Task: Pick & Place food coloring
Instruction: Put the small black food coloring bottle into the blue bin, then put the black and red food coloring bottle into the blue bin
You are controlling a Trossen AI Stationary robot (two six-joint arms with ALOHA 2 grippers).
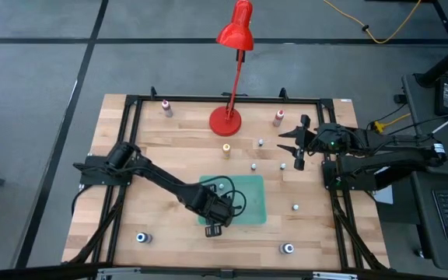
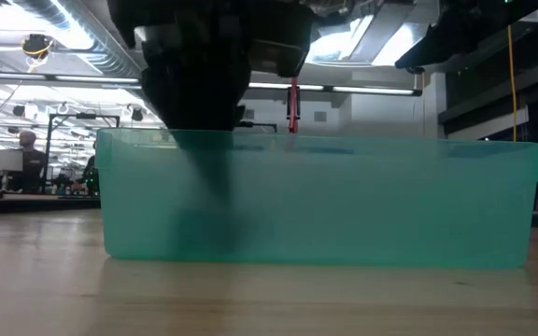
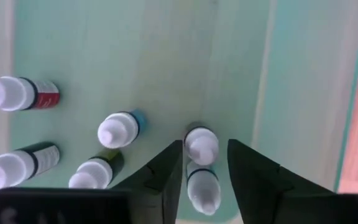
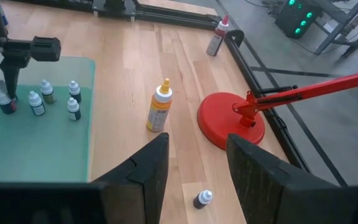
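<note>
From my station I see the left gripper (image 3: 205,180) down inside the flat translucent green plastic tray (image 1: 253,204), its dark fingers apart with two small white-capped food coloring bottles (image 3: 201,144) in the gap between them, one beyond the other; neither looks clamped. Off to one side of that claw I count four more tiny bottles standing on the tray floor. The right gripper (image 4: 197,165) hovers over bare wood, fingers apart and empty, with an orange-labelled bottle (image 4: 158,106), a red round lamp base (image 4: 229,121) and one dark little bottle (image 4: 202,199) ahead of it.
</note>
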